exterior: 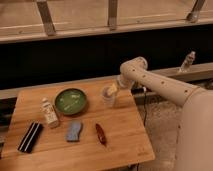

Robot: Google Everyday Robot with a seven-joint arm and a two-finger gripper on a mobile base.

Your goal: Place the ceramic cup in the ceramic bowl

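The ceramic cup (108, 95), small and pale, stands upright on the wooden table (125, 145), right of the ceramic bowl. The ceramic bowl (70, 101) is shallow, green and empty, at the table's back middle. My gripper (114, 89) is at the cup's upper right side, at rim height, at the end of the white arm (160, 85) that reaches in from the right. The gripper's end merges with the cup, so I cannot tell whether it touches the cup.
A small white labelled bottle (49, 113) stands left of the bowl. A black flat object (30, 136), a blue sponge (74, 131) and a reddish-brown object (100, 133) lie near the front. A clear bottle (187, 61) stands on the ledge at the right.
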